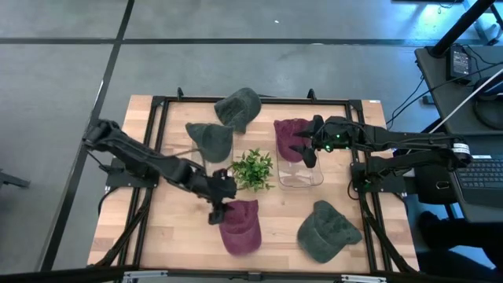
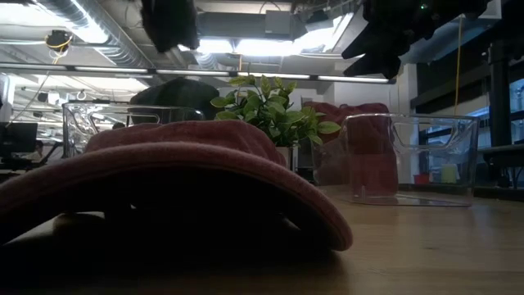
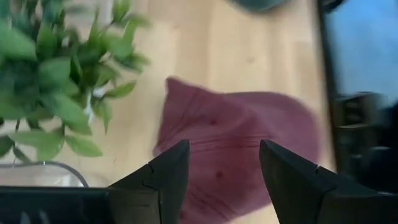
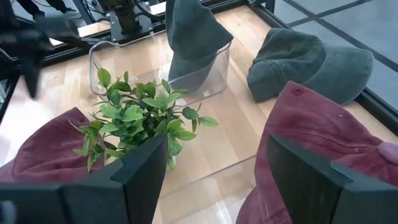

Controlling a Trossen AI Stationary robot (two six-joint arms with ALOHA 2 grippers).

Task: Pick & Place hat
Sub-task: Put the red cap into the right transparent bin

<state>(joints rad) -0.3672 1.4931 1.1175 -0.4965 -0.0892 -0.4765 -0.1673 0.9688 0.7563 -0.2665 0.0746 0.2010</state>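
The left gripper (image 1: 218,211) hangs partly open just above the maroon hat (image 1: 240,226) at the near middle of the table; the pick seems about to begin, needing a descent and a closing on the cloth. The right gripper (image 1: 306,149), also open, hovers over another maroon hat (image 1: 288,134) at the clear bin (image 1: 301,178). The plant (image 1: 253,168) stands close.

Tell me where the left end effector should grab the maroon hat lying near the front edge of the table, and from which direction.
Probably from straight above, pinching the soft crown of the maroon hat. It lies flat on the table with nothing on it, and the left end effector already hangs open over the fabric. The domed cloth should bunch between the fingers; keep the approach clear of the plant beside it.
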